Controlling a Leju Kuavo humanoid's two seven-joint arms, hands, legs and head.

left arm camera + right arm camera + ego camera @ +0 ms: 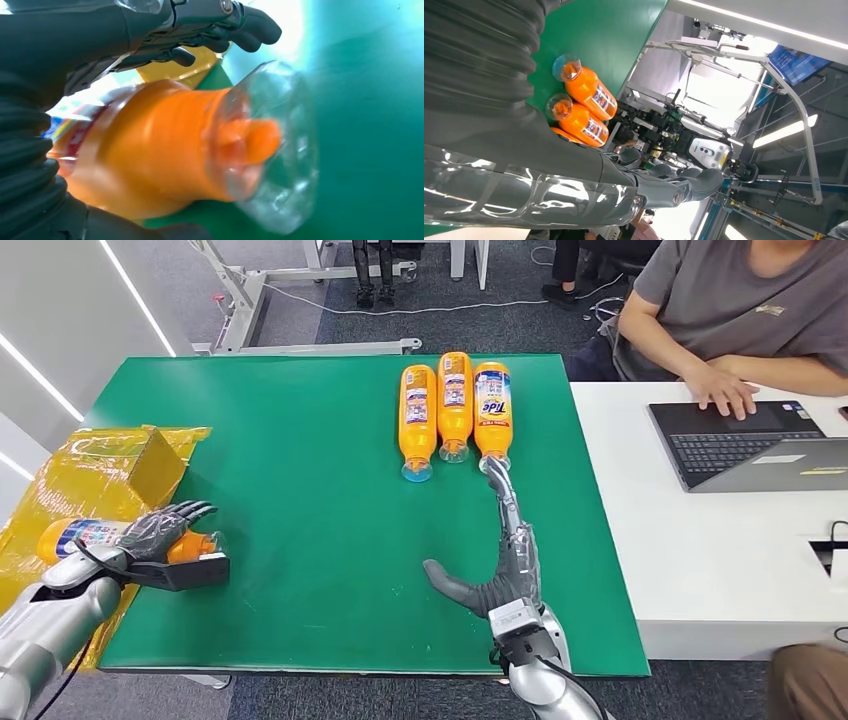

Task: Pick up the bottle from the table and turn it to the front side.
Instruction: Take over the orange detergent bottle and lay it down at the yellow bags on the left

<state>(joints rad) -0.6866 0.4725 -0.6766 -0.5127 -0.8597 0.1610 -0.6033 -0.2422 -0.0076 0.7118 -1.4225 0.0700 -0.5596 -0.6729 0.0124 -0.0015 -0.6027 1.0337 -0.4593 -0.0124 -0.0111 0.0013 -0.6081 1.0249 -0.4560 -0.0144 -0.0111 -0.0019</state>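
Note:
Three orange bottles lie side by side at the far middle of the green table: left bottle, middle bottle, right bottle, all with clear caps pointing toward me. My right hand is raised above the table with its fingers stretched out, and its fingertips overlap the right bottle's cap in the head view. It holds nothing. At the table's left edge my left hand is open around a fourth orange bottle on its side. In the left wrist view this bottle fills the palm below the fingers.
A yellow-wrapped box sits at the left edge behind my left hand. A white table adjoins on the right, bearing a laptop with a person typing. A metal frame stand stands beyond the table.

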